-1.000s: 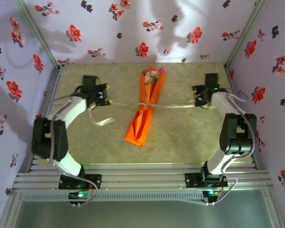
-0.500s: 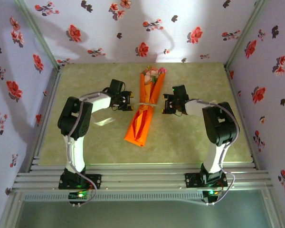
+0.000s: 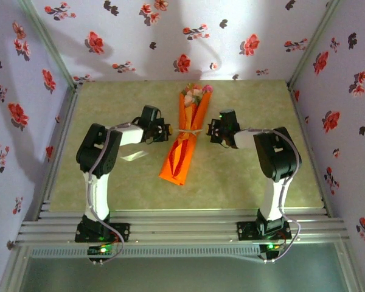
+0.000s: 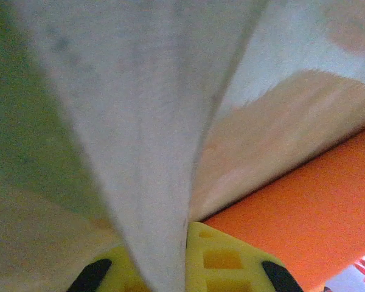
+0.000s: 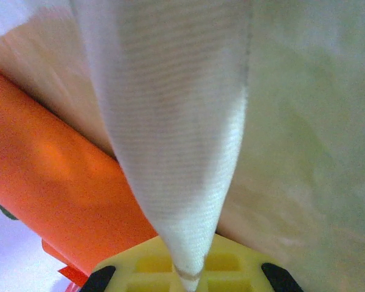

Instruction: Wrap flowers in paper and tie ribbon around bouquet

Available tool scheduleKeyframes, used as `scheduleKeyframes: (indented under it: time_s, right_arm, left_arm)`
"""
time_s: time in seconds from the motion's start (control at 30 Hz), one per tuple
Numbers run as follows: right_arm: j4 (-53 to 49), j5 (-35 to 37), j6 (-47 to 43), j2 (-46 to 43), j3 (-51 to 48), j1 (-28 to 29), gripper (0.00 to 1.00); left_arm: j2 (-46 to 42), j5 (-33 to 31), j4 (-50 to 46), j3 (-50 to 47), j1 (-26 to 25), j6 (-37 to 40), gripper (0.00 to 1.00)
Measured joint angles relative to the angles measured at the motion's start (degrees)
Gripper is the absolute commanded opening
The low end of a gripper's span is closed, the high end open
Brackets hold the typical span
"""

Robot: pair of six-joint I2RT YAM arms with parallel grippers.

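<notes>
Your left gripper (image 3: pixel 165 131) is clamped on the ribbon (image 3: pixel 192 131). In the left wrist view the pale strip (image 4: pixel 146 152) runs straight out from between the yellow fingertips (image 4: pixel 222 261). Your right gripper (image 3: pixel 212 131) is the same, jaws closed on the ribbon (image 5: pixel 182 152).

The two grippers sit just beside the bouquet (image 3: pixel 184 152), left at its 9 o'clock and right at its 3 o'clock, with the ribbon crossing its waist between them.

Both arms are folded tight. The left arm's (image 3: pixel 100 146) elbow is raised and its forearm points to 3 o'clock. The right arm's (image 3: pixel 275 152) elbow is raised and its forearm points to 9 o'clock.

The bouquet lies mid-table with the flowers (image 3: pixel 196 92) at 12 and the tip toward 7. The orange paper (image 4: pixel 310 207) is right by each wrist camera.

A loose ribbon tail lies at 7 o'clock from the left gripper. The table (image 3: pixel 243 179) is bare from 4 to 6 o'clock. The side walls (image 3: pixel 24 121) are well apart from the grippers, and the back wall is near the blooms.
</notes>
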Motion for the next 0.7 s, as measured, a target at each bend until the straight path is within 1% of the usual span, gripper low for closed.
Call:
scheduleKeyframes:
  time_s: [0.13,0.33,0.7]
  right_arm:
    - [3.6,0.8,0.0,0.0,-2.1,-0.9,0.0]
    - [7.8,-0.1,0.0,-1.3,-5.2,-2.7,0.0]
    - [12.9,-1.9,0.6,-2.3,-8.3,-4.1,0.0]
  left_arm:
    - [-3.0,-0.8,5.0,-4.4,1.6,-0.8,0.0]
    - [-5.7,-1.1,11.5,-9.8,2.5,-1.2,0.0]
    - [-7.0,-1.6,18.8,-14.4,3.0,-1.5,0.0]
